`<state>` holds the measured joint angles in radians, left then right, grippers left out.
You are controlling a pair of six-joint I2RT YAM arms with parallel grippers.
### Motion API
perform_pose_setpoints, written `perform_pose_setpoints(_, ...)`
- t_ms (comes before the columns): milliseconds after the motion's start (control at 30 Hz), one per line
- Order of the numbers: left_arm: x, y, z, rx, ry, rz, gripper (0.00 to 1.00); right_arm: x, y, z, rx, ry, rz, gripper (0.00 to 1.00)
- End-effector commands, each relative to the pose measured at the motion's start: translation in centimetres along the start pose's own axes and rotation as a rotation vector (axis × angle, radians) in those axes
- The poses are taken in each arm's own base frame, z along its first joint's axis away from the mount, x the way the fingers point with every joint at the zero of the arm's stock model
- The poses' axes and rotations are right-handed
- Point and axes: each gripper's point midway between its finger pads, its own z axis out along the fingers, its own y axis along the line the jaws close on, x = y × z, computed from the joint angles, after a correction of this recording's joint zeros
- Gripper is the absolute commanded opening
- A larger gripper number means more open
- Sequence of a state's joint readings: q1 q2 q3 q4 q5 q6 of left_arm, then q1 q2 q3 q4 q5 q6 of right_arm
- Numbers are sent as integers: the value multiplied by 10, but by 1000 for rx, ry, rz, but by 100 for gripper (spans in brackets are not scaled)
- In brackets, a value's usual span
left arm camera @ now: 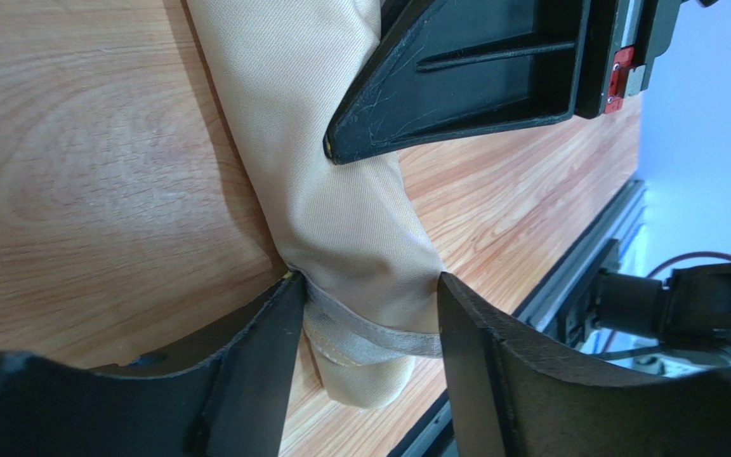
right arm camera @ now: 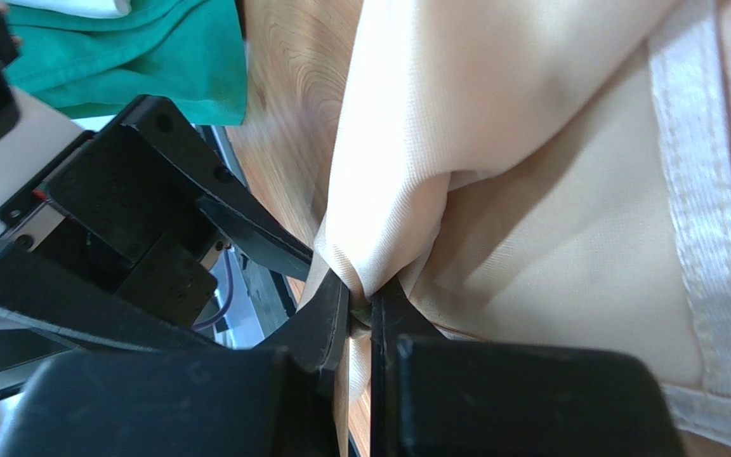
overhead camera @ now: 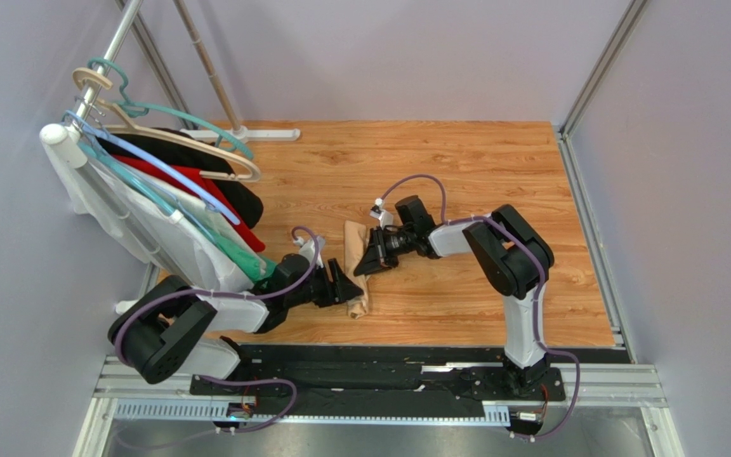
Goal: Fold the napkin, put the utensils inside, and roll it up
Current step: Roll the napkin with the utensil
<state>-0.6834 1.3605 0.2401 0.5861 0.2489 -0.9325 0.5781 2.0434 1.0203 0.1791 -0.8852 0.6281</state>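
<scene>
The pale peach napkin (overhead camera: 352, 234) lies rolled into a narrow bundle on the wooden table, between the two grippers. My left gripper (overhead camera: 348, 286) is part open around the roll's near end, not yet gripping it; in the left wrist view its fingers (left arm camera: 365, 286) stand on both sides of the roll (left arm camera: 331, 143) just above its hemmed end. My right gripper (overhead camera: 371, 262) is shut on a pinched fold of the napkin (right arm camera: 531, 190), jaws nearly together (right arm camera: 371, 300). The right gripper's finger (left arm camera: 455, 86) shows above the roll in the left wrist view. The utensils are hidden.
A garment rack with hangers and white, red, black and green clothes (overhead camera: 169, 190) stands at the left, close to the left arm. Green cloth (right arm camera: 131, 48) shows in the right wrist view. A black metal rail (overhead camera: 388, 381) runs along the near table edge.
</scene>
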Motion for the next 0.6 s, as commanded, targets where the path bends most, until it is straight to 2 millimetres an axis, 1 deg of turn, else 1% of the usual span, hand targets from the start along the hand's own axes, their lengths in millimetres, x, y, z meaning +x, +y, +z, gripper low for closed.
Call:
perform_pose_setpoints(0,15,7,3,11,42,-50,61,6,-37,7,50,-33,69,0)
perform_pose_setpoints(133,17,14,3,-18,42,-43,61,-1,-27,4,-22,-59,97,0)
perform_pose_setpoints(200,17,17,2,-34,40,-34,63,-3,-22,3,-41,-66,93,0)
perform_pose_setpoints(333,22,26,0,-63,49,-34,68,-7,-11,0,-70,-71,94,0)
perform_pose_setpoints(367,24,28,1,-68,55,-35,69,-9,-6,-1,-91,-75,98,0)
perform_pose_setpoints(567,27,31,2,-74,71,-33,69,-20,10,-5,-158,-94,117,0)
